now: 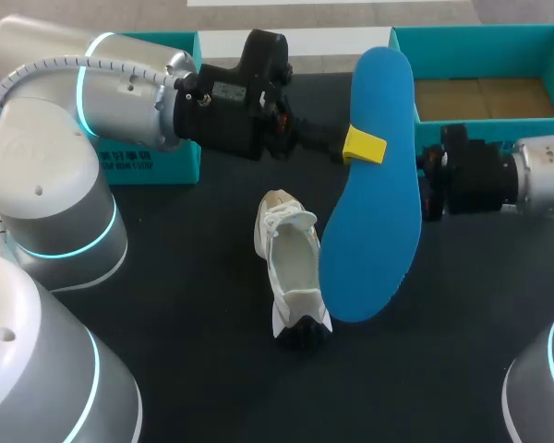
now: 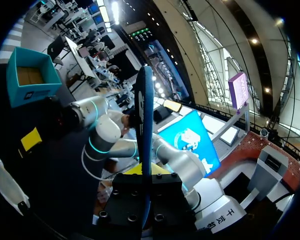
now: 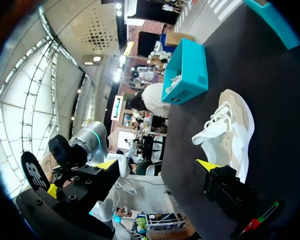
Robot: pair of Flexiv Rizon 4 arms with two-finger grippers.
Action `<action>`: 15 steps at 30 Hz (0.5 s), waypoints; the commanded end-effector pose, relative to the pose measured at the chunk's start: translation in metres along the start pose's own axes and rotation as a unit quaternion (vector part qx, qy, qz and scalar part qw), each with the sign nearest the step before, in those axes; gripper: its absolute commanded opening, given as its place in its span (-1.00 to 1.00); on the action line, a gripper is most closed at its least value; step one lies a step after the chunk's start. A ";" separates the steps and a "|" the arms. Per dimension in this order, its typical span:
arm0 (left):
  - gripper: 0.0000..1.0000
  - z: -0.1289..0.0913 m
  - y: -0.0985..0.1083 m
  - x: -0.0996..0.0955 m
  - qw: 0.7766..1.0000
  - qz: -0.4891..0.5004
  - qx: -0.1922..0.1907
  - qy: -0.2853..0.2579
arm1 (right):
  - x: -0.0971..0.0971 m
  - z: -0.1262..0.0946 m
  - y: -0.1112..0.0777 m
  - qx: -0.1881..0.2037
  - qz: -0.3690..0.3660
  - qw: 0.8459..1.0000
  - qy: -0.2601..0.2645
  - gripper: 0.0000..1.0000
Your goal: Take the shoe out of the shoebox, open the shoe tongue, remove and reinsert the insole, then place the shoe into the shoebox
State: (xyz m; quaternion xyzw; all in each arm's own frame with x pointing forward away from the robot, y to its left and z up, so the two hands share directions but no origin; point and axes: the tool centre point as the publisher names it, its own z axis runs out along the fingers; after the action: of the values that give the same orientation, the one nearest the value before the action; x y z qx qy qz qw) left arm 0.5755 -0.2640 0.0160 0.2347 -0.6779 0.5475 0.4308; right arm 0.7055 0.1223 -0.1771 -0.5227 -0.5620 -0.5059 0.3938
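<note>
- Clamped with the left gripper on the long blue foam insole, yellow tips pinching it flat-side to flat-side near one end, the rest hanging free beyond the fingers
- Seen edge-on from the left wrist, so gripped squarely rather than twisted
- Under the free end, look for the white lace-up shoe on the black tabletop, opening upward; cannot tell whether touching the insole or just clear of it
- Judged as the reinsertion step: insole out, not yet back inside
- Turn the wrist first to line the insole up with the shoe's length, then lead with the free end into the opening and slide it forward along the inner floor
- Avoid pushing straight down, since soft foam will likely buckle against the collar
- Bring in the right gripper, fingers spread wide and holding nothing, just beside the insole opposite the left gripper, to take hold of the insole's edge
- Farther beyond the right gripper, find the open teal cardboard shoebox, well apart from the shoe
- Behind the left arm, note a second teal box
</note>
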 end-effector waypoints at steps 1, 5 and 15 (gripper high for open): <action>-1.00 -0.006 0.012 -0.006 0.998 0.063 -0.003 0.009 | 0.000 0.002 0.000 0.000 0.000 1.000 0.000 1.00; -1.00 -0.009 0.026 -0.007 0.993 0.113 -0.027 0.023 | 0.000 0.002 0.000 0.000 0.000 1.000 0.000 1.00; -1.00 -0.018 0.040 -0.034 0.958 0.285 0.011 -0.033 | 0.000 0.002 0.000 0.000 0.000 1.000 0.000 1.00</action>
State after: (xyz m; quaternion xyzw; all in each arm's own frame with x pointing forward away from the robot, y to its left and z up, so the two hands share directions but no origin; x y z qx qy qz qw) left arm 0.5785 -0.2489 -0.0266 0.0646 -0.7412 0.6072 0.2789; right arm 0.7061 0.1222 -0.1772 -0.5219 -0.5619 -0.5062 0.3945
